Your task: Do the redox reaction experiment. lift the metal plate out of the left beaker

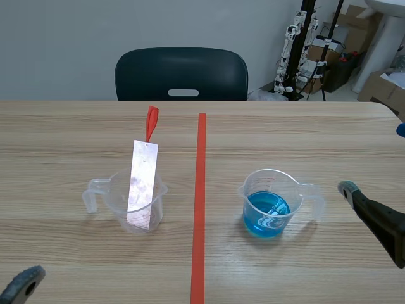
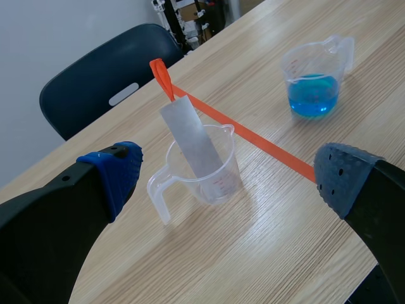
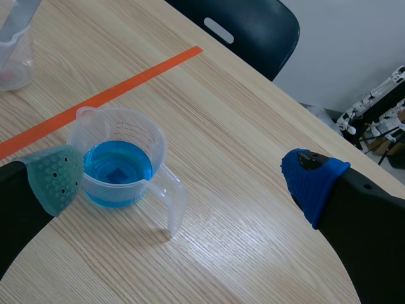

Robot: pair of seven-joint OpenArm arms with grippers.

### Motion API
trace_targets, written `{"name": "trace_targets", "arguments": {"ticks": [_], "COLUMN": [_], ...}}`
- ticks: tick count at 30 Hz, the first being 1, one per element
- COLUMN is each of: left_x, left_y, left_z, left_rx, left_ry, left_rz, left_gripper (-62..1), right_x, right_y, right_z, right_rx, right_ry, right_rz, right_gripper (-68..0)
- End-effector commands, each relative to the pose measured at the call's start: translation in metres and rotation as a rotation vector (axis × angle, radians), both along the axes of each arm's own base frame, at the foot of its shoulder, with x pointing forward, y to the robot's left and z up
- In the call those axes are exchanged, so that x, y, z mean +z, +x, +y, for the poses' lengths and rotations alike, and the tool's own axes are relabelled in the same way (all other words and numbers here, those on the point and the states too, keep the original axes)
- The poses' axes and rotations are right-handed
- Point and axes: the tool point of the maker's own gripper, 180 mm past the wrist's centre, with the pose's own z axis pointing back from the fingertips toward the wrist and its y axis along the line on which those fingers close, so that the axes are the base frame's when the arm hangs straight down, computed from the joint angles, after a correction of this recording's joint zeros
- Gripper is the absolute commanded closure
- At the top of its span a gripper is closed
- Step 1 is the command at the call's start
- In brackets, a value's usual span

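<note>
Standing on end in left beaker (image 1: 112,195), metal plate (image 1: 142,183) leans away; left gripper (image 2: 229,176), right gripper (image 3: 183,177) both gape.

We take this for a robotics lab or test room rather than a home. A plain wood-grain table (image 1: 316,133) carries an orange-red tape line (image 1: 201,190) down its middle. On the table stand two clear plastic measuring beakers: the left beaker (image 1: 119,202) with a metal plate (image 1: 142,183) in it, and the right beaker (image 1: 267,212) holding blue liquid. Behind the table we see a dark office chair (image 1: 181,73) and a bare grey wall (image 1: 63,38). Beside these are a black stand (image 1: 307,19), white mechanical gear (image 1: 292,30) and cardboard boxes (image 1: 384,85) on the floor.
</note>
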Motion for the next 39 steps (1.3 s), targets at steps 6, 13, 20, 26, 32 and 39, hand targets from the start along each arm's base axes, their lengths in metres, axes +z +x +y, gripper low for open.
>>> {"name": "trace_targets", "arguments": {"ticks": [6, 13, 20, 26, 32, 39], "left_x": [0.0091, 0.0091, 0.0091, 0.0091, 0.0094, 0.0106], "left_y": [0.0019, 0.0019, 0.0019, 0.0019, 0.0019, 0.0019], "left_z": [-0.0027, -0.0027, -0.0027, -0.0027, -0.0027, -0.0029], "left_rx": [-0.004, -0.004, -0.004, -0.004, -0.004, -0.004], "left_ry": [-0.020, -0.020, -0.020, -0.020, -0.022, -0.027], "left_rz": [-0.030, -0.030, -0.030, -0.030, -0.030, -0.034], "left_gripper": [-57.2, -57.2, -57.2, -57.2, -57.2, -57.2], "right_x": [0.0102, 0.0100, 0.0099, 0.0112, 0.0127, 0.0165], "right_y": [0.0041, 0.0037, 0.0034, 0.0033, 0.0049, 0.0086], "right_z": [0.0008, 0.0013, 0.0018, 0.0023, 0.0023, 0.0024], "right_rx": [0.010, 0.012, 0.015, 0.018, 0.018, 0.024], "right_ry": [0.007, 0.010, 0.011, 0.015, 0.015, 0.009], "right_rz": [-0.035, -0.033, -0.032, -0.038, -0.044, -0.059], "right_gripper": [-67.9, -67.9, -67.9, -67.9, -67.9, -67.9]}}
